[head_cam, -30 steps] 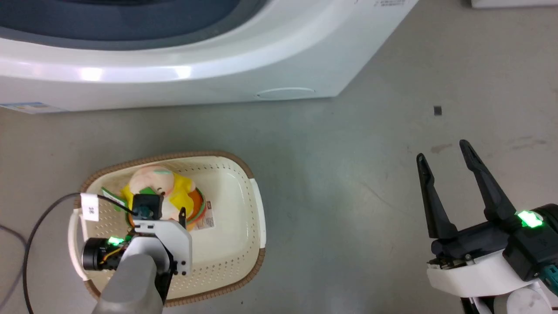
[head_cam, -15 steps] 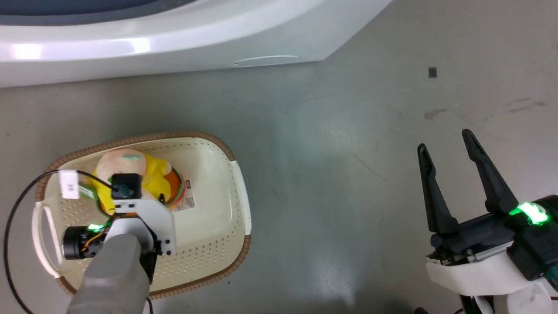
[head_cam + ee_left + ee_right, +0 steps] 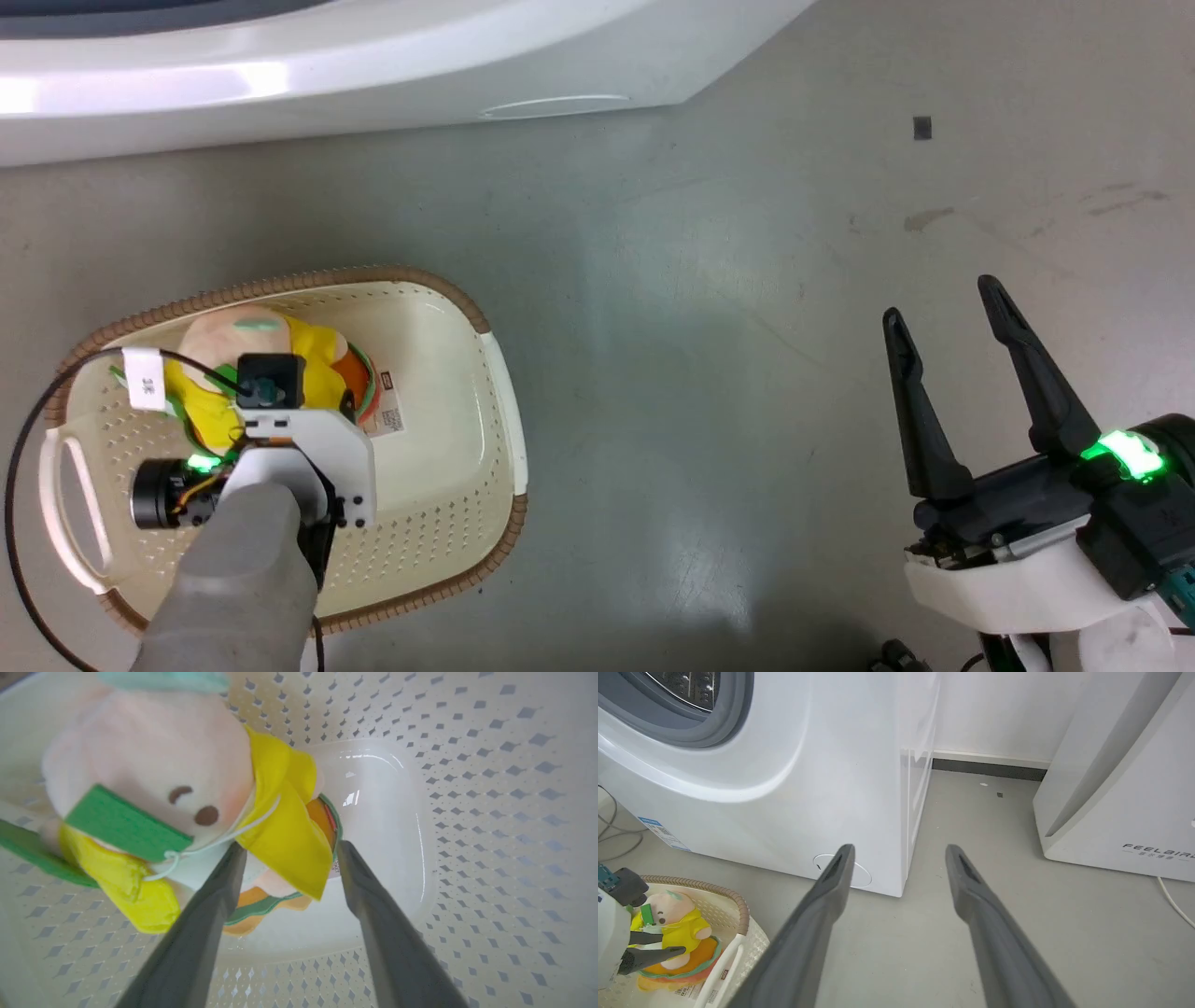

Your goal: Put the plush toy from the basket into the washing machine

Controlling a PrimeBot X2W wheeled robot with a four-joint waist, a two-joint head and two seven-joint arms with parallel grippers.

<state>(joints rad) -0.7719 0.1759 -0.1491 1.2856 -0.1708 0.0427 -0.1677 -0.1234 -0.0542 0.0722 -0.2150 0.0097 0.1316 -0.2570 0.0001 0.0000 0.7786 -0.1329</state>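
Two fingers of the left tool [image 3: 290,845] are straddling the plush toy [image 3: 154,765] at its yellow middle, spread apart, nothing pinched yet | toy's lying in the basket [image 3: 467,812] | imo it should be sinking deeper before closing | right tool [image 3: 941,297] is hanging spread too, idle

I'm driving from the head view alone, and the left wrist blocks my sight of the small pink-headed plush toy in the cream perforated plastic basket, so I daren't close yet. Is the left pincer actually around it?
Observer: Yes. In the left wrist view the open left pincer straddles the small pink-headed plush toy at its yellow top, its dark fingers on either side.
Operator: Good. My view crops the washer's front; is its port free?
Observer: In the right wrist view the large white washing machine shows its grey gasket and shiny perforated steel drum, with no door across the part visible.
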